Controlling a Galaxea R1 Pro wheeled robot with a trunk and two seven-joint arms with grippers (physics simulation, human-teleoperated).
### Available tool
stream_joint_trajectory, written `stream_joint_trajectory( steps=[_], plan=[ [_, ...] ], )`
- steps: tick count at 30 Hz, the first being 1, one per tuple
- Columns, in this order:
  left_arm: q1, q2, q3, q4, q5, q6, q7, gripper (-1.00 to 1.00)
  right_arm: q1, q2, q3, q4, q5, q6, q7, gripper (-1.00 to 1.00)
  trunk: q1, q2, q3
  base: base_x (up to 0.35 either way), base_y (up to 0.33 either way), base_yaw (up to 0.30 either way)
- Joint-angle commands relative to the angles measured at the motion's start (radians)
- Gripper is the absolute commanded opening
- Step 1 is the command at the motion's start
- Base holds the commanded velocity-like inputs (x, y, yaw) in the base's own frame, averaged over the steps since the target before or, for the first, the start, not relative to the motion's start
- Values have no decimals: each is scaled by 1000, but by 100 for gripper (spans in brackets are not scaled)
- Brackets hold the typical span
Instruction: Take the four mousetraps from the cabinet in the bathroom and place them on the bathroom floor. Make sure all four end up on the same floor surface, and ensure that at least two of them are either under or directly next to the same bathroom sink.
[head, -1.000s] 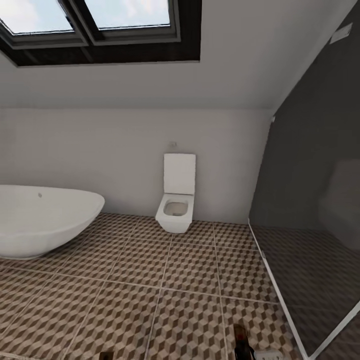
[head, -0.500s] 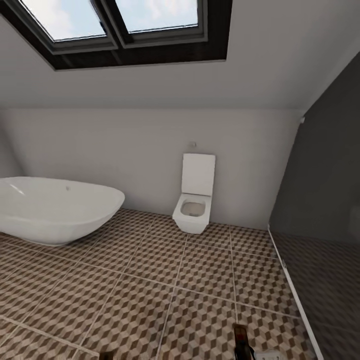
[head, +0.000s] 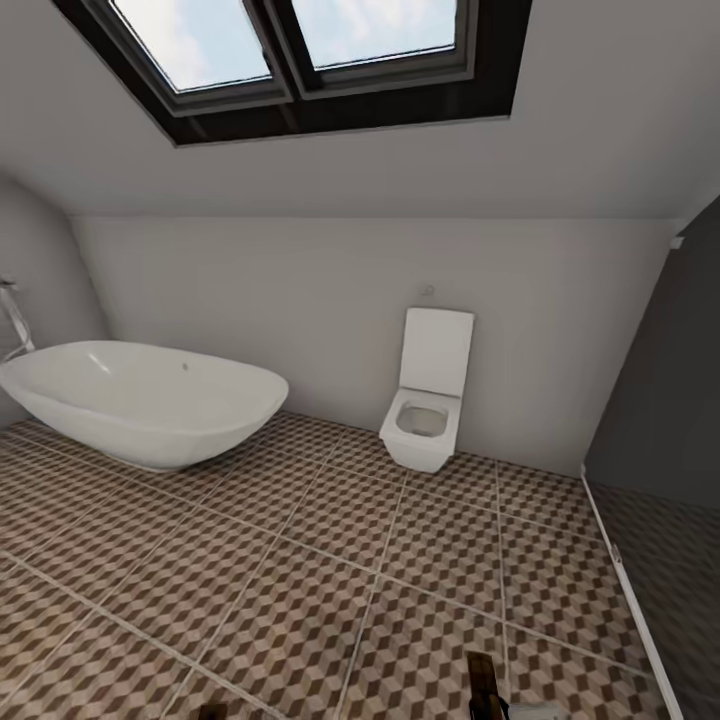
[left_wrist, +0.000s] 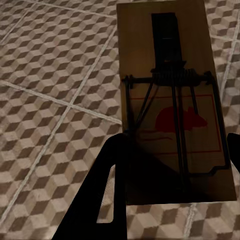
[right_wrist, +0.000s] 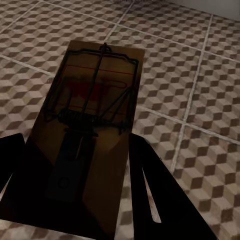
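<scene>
View has swung since 1 s ago: bathtub (head: 150, 400) and toilet (head: 428, 405) slid across frame, so robot is turning; no sink yet. Left gripper (left_wrist: 170, 165) clamped on a mousetrap (left_wrist: 172, 100), right gripper (right_wrist: 75, 165) on another (right_wrist: 90, 130), both carried above bathroom floor (head: 330, 560). Judgement: sink needs finding before placing.
</scene>
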Motion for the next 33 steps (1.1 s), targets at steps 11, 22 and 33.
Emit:
stream_joint_trajectory(
  steps=[11, 22, 33],
  plan=[
    [-2, 0, -3, 4, -2, -6, 7, -100, 0, 0, -3, 0, 7, -3, 1, -100, 0, -1, -1, 0, 0, 283],
    [-2, 0, -3, 4, -2, -6, 7, -100, 0, 0, -3, 0, 7, -3, 1, -100, 0, -1, -1, 0, 0, 283],
    [-2, 0, -3, 4, -2, -6, 7, -100, 0, 0, -3, 0, 7, -4, 1, -100, 0, -1, -1, 0, 0, 283]
  ],
)
